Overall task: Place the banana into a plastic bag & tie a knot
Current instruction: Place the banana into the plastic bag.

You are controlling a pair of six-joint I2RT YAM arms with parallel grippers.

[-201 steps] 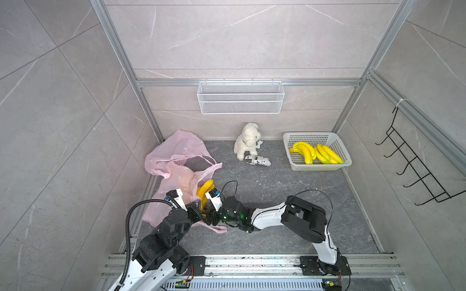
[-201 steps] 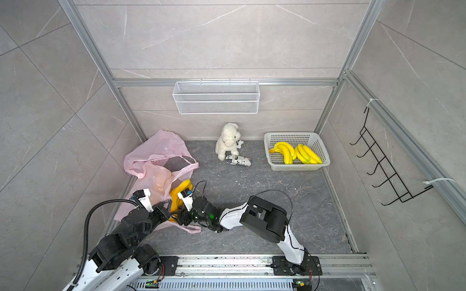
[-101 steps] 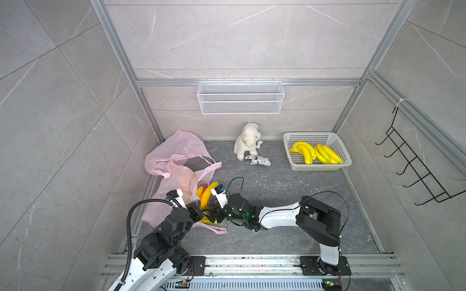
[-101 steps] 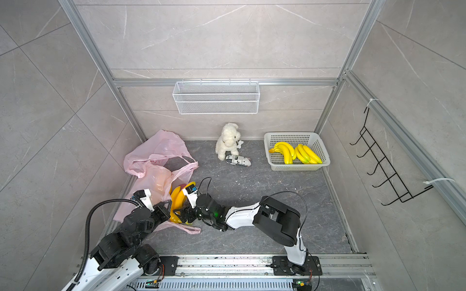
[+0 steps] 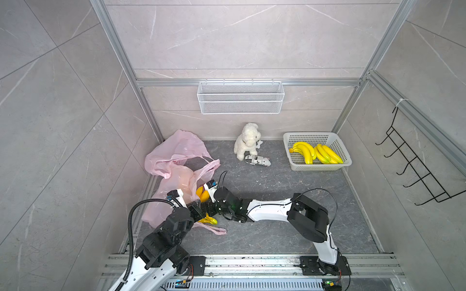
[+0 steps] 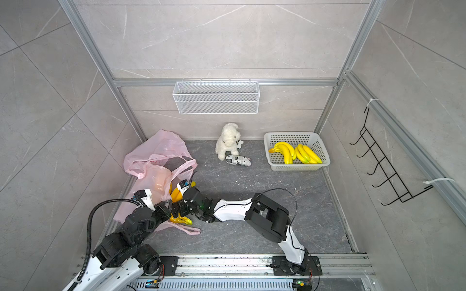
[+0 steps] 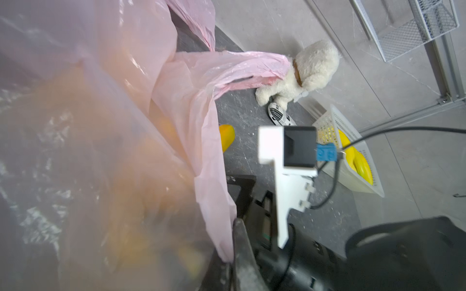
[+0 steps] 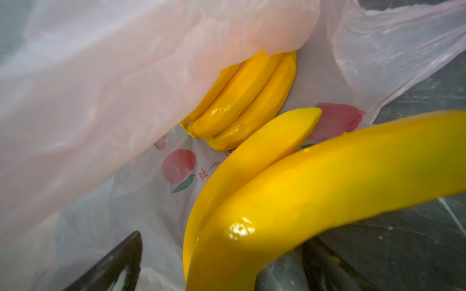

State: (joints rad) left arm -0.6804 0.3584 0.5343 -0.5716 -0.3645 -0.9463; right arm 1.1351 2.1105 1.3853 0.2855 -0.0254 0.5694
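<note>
A pink plastic bag (image 5: 176,161) (image 6: 156,153) lies crumpled at the left of the floor. My left gripper (image 5: 196,211) (image 7: 233,264) is shut on the edge of its mouth (image 7: 216,201). A yellow banana bunch (image 5: 203,195) (image 6: 176,194) (image 8: 302,189) lies at the mouth, partly inside. My right gripper (image 5: 209,210) (image 8: 224,252) is open around it, with a gap between one finger (image 8: 126,252) and the fruit. Deeper in the bag lies another banana bunch (image 8: 247,100).
A white basket (image 5: 320,167) with more bananas stands at the back right. A white plush dog (image 5: 247,141) and a small patterned object (image 5: 257,160) sit at the back middle. A wire shelf (image 5: 240,100) hangs on the back wall, a black hook rack (image 5: 413,171) on the right wall.
My right arm shifted a little toward the back at the bag's mouth, and its jaws widened. The left gripper kept its hold on the bag.
</note>
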